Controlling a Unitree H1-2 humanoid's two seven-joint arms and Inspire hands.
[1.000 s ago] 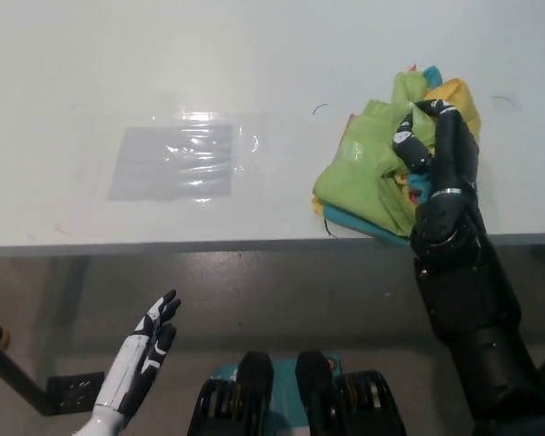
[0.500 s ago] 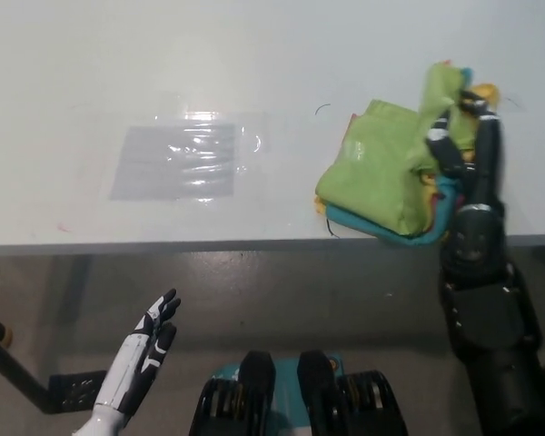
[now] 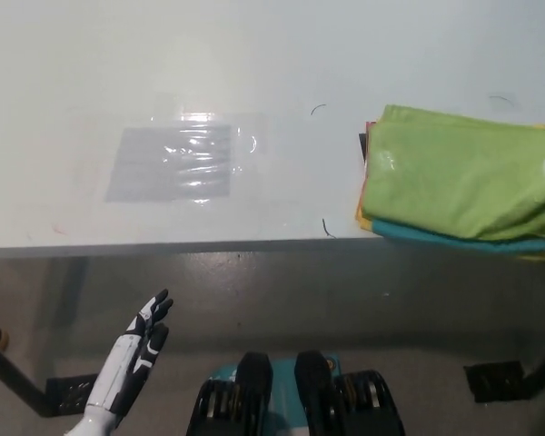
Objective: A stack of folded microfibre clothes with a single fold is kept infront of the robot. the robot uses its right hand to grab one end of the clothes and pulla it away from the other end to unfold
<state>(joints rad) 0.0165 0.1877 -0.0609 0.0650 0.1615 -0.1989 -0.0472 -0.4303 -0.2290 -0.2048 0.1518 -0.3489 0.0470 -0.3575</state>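
Observation:
The stack of microfibre cloths [image 3: 463, 177] lies spread out flat at the right end of the white table [image 3: 254, 54], running off the picture's right edge. A green cloth is on top; teal, yellow and orange edges show beneath it, and its near edge overhangs the table's front. My black right hand is out of the picture. My white left hand [image 3: 127, 363] rests low at the lower left, below the table's front edge, with its fingers apart and holding nothing.
A clear plastic sheet [image 3: 177, 162] lies flat on the table left of middle. Small dark marks dot the tabletop near the cloths. A black stand foot [image 3: 495, 381] shows on the floor at the lower right.
The right hand pulled the bunched cloths rightward and left the picture; the stack now lies flat and spread. The left hand shifted slightly lower and left.

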